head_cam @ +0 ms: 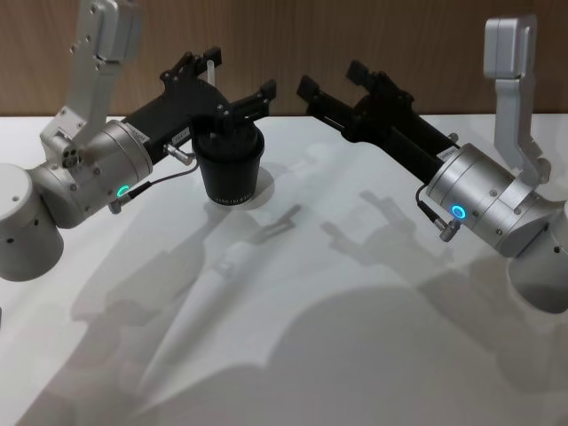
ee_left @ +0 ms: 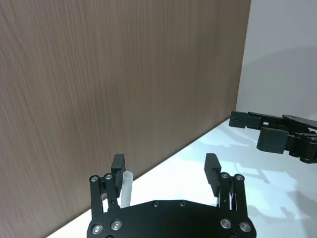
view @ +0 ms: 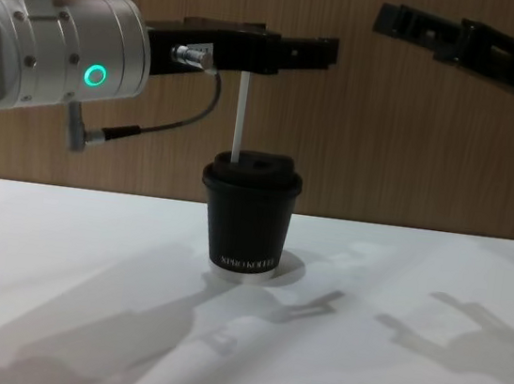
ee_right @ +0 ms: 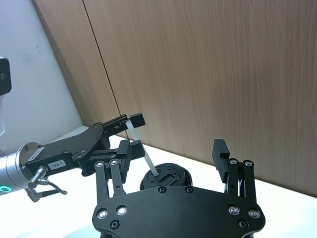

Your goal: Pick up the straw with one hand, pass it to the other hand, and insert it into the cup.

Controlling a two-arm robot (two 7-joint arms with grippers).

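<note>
The black cup (head_cam: 229, 169) with its lid stands on the white table at the back left. The white straw (view: 240, 119) stands upright with its lower end in the lid (ee_right: 166, 176). Its top reaches up between the fingers of my left gripper (head_cam: 232, 75), which hovers right over the cup. That gripper (ee_left: 166, 166) is open, and the straw (ee_left: 127, 191) rests beside one finger. My right gripper (head_cam: 330, 78) is open and holds nothing, raised to the right of the cup and pointing toward the back wall.
A wood-panelled wall (head_cam: 293, 44) runs close behind the cup. The white table (head_cam: 355, 337) spreads out in front, crossed by the arms' shadows. Both silver wrists hang above the table's left and right sides.
</note>
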